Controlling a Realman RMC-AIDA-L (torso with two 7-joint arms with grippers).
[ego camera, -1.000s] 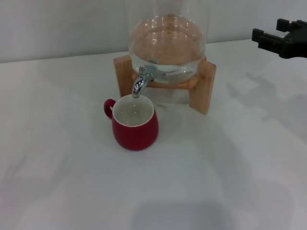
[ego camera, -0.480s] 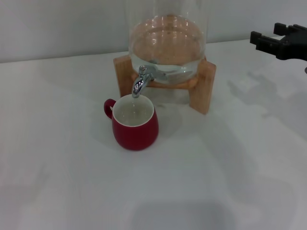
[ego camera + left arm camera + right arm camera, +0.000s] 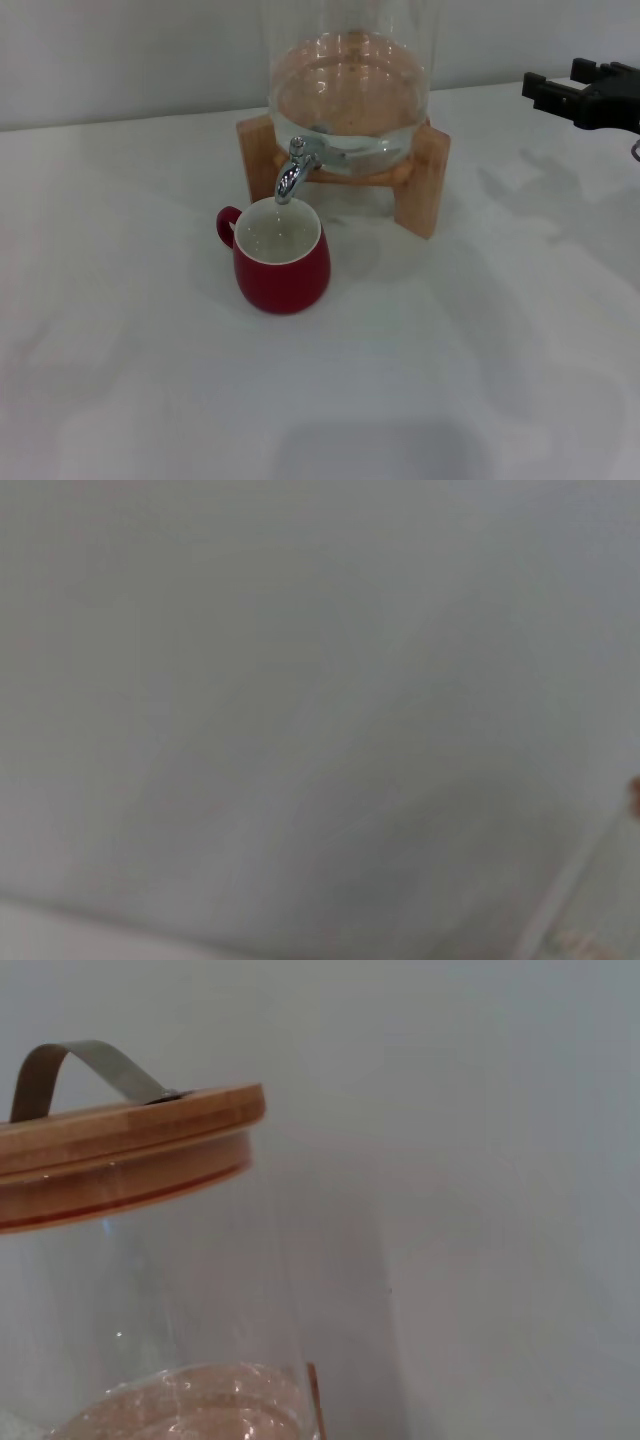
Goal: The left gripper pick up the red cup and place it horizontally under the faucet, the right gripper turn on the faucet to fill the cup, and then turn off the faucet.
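Cup (image 3: pixel 281 258) is sitting upright on the white table (image 3: pixel 150 330), just in front of the jar's wooden stand (image 3: pixel 424 180), rim directly beneath the faucet (image 3: pixel 291 172). Handle is pointing away from the stand, toward the robot's left. White inside is showing; whether there is water in it cannot be told.

Faucet is sticking out of the jar (image 3: pixel 348 90) low on its front, spout pointing down at the cup. Water is lying in the jar's bottom.

Right gripper (image 3: pixel 578 92) is hovering well to the right of the jar, above the table, its black fingers spread apart and pinching nothing.

Right wrist view is showing the jar's wooden lid (image 3: pixel 125 1150) with its metal strap handle (image 3: pixel 85 1072).

Left gripper is out of sight; its wrist view is giving only a blank grey surface.
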